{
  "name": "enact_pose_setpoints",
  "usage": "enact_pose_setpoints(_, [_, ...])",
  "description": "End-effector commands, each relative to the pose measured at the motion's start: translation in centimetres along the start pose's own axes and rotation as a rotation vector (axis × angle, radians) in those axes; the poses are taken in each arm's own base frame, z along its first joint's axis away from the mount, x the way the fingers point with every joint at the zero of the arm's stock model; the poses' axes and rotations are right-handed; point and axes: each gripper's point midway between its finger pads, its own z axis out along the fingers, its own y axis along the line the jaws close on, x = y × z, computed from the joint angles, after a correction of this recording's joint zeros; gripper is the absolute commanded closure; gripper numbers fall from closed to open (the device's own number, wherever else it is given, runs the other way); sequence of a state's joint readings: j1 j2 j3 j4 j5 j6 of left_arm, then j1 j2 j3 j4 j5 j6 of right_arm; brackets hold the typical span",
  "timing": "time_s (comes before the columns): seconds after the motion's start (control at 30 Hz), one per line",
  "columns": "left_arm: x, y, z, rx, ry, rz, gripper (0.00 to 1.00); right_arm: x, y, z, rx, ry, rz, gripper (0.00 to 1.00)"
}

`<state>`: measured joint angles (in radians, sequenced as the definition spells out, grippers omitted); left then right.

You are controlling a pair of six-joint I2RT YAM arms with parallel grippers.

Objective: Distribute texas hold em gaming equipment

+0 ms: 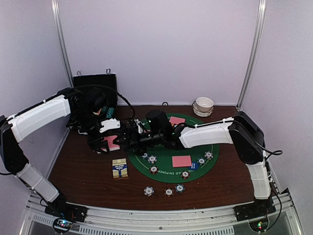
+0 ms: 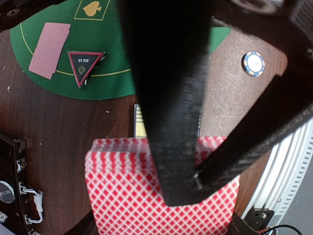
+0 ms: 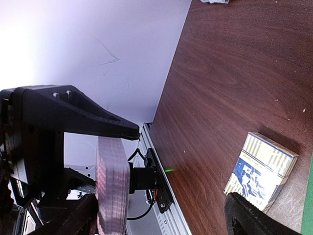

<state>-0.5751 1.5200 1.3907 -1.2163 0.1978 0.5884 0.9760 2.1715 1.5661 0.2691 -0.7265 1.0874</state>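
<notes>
My left gripper [image 1: 108,142] is shut on a deck of pink-backed playing cards [image 2: 122,196], held above the table left of the green mat [image 1: 166,147]. My right gripper [image 1: 128,139] reaches in from the right and stands open. One of its fingers [image 2: 166,98] lies across the deck's top card; the other finger [image 3: 254,215] is well apart. Edge-on, the deck [image 3: 111,186] sits just under the upper finger [image 3: 83,115]. Single cards [image 1: 181,161] [image 1: 177,120], striped chips [image 1: 152,158] and a red triangular button [image 2: 84,66] lie on the mat.
A blue-and-yellow card box [image 1: 120,168] lies on the wood below the deck. Three chips [image 1: 168,192] sit near the front edge. A white bowl [image 1: 204,105] stands at the back right and a black case [image 1: 95,85] at the back left.
</notes>
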Motion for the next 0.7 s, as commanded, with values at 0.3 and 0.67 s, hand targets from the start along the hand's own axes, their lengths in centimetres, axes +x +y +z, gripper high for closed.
enact_pose_setpoints(0.3, [-1.2,-0.1,-0.4,-0.001,-0.037,0.027,1.00,-1.4,1.5,-4.1,-0.103,-0.136,-0.024,0.09])
enact_pose_setpoints(0.67, [-1.6,-0.2,-1.0,0.003,-0.047,0.022,1.00,-0.5,4.8,-2.2,-0.251,-0.080,-0.072,0.10])
